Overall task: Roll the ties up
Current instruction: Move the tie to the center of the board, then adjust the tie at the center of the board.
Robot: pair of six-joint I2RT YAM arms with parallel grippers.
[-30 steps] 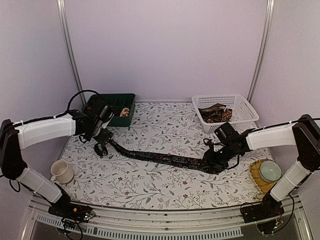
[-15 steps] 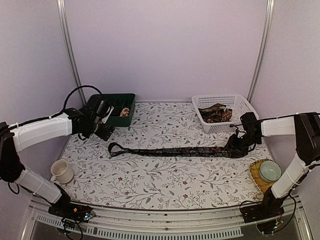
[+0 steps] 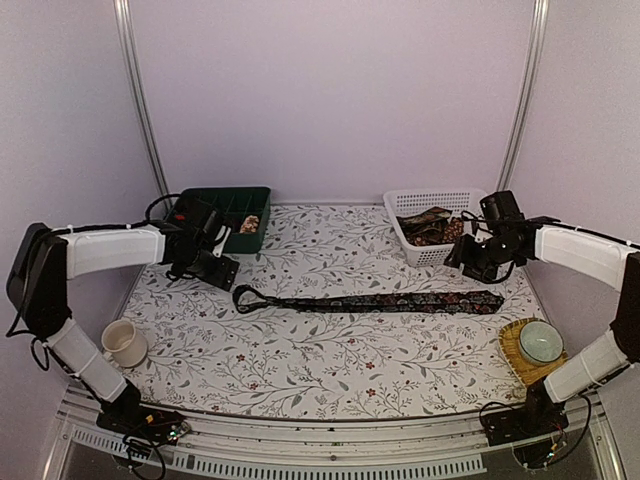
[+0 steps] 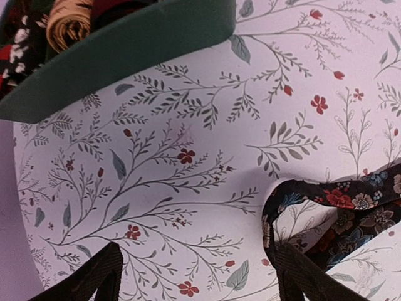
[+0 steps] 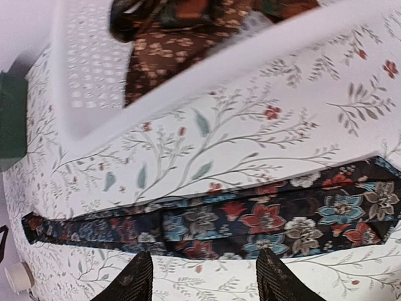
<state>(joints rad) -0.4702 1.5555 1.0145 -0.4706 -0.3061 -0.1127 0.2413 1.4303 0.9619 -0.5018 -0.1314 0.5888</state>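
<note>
One dark floral tie (image 3: 370, 301) lies flat and nearly straight across the middle of the table, its looped narrow end (image 3: 245, 297) at the left and its wide end (image 3: 490, 301) at the right. My left gripper (image 3: 214, 270) is open and empty, just up-left of the looped end. In the left wrist view (image 4: 197, 285) the loop (image 4: 326, 204) touches the right fingertip (image 4: 307, 276). My right gripper (image 3: 458, 262) is open and empty above the wide end, and the tie (image 5: 250, 219) lies just beyond its tips (image 5: 203, 282). More ties (image 3: 430, 227) are heaped in the basket.
The white mesh basket (image 3: 487, 210) stands back right, its rim (image 5: 207, 69) close to my right gripper. The dark green compartment tray (image 3: 228, 200) with coiled ties (image 4: 69, 22) sits back left. A mug (image 3: 125, 343) stands front left. A cup on a woven coaster (image 3: 541, 342) stands front right.
My right gripper dragged the tie's wide end to the right, straightening it, then let go and rose toward the basket. My left gripper stayed open; the tie shifted right.
</note>
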